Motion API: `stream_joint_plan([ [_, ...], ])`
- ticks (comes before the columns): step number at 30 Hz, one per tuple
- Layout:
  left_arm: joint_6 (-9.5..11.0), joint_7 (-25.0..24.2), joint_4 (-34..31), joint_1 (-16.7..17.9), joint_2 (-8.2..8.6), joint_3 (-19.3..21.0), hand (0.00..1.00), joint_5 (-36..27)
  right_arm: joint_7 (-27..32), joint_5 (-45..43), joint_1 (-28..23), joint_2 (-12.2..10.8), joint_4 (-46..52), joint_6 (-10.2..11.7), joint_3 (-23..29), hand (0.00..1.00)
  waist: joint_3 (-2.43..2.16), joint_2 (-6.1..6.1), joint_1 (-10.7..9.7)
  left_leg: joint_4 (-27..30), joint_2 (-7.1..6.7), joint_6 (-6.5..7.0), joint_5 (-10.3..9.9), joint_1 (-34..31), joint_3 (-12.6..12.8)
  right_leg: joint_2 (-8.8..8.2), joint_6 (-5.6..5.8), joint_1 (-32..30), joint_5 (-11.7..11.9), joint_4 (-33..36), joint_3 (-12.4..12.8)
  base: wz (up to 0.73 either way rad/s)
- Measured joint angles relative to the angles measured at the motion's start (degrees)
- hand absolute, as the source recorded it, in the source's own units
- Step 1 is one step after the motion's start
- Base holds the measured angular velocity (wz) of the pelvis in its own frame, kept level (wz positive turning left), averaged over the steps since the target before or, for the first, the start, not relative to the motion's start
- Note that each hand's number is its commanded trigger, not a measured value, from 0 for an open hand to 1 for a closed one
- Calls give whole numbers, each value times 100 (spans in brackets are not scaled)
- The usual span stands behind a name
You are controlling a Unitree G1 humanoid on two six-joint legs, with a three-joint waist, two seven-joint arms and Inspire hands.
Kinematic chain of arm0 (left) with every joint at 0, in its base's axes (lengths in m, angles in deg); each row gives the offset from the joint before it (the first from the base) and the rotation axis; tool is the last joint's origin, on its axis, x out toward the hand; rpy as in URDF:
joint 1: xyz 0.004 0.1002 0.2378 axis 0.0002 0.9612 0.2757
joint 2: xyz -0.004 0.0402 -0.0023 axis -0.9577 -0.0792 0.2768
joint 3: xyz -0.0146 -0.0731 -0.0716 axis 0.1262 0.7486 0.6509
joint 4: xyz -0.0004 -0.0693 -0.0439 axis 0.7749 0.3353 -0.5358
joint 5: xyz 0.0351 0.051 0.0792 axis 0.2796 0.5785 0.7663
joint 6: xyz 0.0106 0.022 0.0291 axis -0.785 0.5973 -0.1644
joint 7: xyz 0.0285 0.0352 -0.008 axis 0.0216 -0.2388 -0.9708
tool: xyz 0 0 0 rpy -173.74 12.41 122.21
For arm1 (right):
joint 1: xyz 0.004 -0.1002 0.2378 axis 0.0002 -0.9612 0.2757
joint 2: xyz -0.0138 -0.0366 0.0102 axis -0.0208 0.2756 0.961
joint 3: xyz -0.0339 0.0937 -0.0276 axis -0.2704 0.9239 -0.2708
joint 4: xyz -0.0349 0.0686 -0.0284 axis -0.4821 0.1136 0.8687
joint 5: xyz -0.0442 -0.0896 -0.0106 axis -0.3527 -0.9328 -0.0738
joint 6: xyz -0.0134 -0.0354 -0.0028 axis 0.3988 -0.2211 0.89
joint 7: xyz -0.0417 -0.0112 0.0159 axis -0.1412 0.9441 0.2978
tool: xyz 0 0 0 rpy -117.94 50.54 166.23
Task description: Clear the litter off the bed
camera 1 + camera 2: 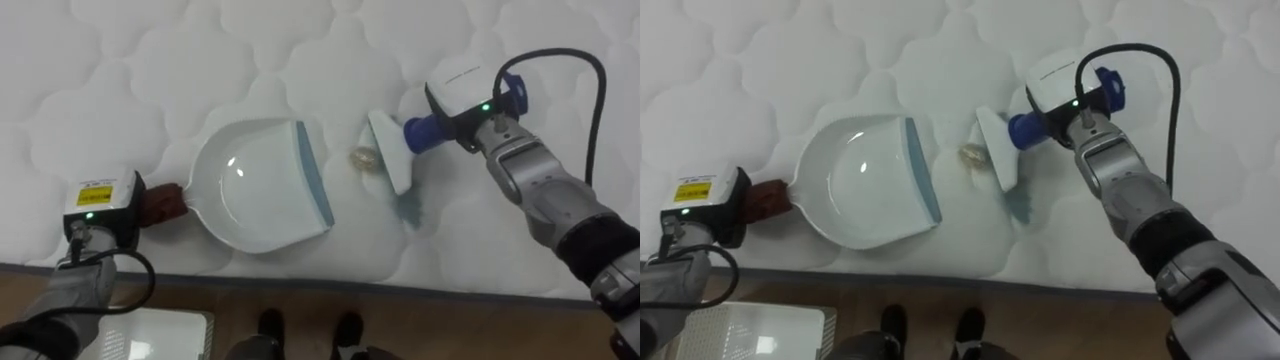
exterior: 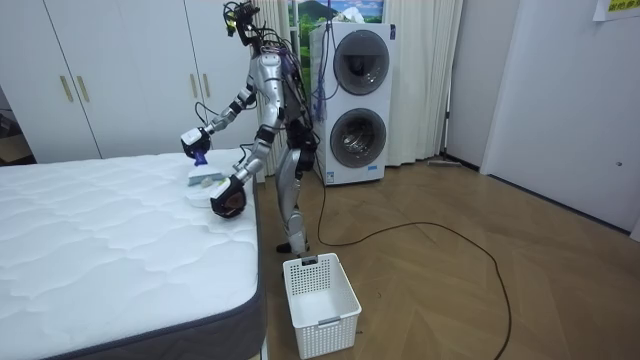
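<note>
A white dustpan (image 1: 255, 185) with a pale blue lip lies flat on the quilted white mattress (image 1: 150, 60). My left hand (image 1: 128, 218) is shut on its dark red handle (image 1: 163, 203) near the bed's edge. A small beige scrap (image 1: 364, 159) lies just right of the pan's lip. Right beside the scrap stands a white brush head (image 1: 388, 150). Its blue handle (image 1: 424, 129) is gripped by my right hand (image 1: 472, 118). In the room view I stand at the bed's side, bent slightly over it, with both arms out.
A white slatted basket (image 2: 320, 300) stands on the wood floor by my feet, beside the bed. The mattress edge (image 1: 300, 280) runs along the bottom of the eye views. Two stacked washing machines (image 2: 355, 100) and white wardrobes (image 2: 100, 70) stand behind.
</note>
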Motion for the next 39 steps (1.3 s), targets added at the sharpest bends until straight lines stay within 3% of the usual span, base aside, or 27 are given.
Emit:
stream_joint_plan([
  [21,-62,-183,0,14,72,7,100,-2,-314,56,-83,-38,226,-26,-19,100,-13,6,33,37,-7,4,6,22,53,-45,1,-76,-1,188,-8,0],
  [27,-112,-263,-1,24,73,4,100,9,-358,66,-85,-71,267,-58,-48,100,-18,12,83,35,-9,12,11,59,130,-94,-1,-70,-1,193,-125,-6],
  [39,-123,-217,243,87,170,-33,100,-9,-945,1279,-237,-67,703,-44,-50,100,-23,11,83,45,-46,24,22,91,115,-125,-31,-21,-19,190,-132,0],
])
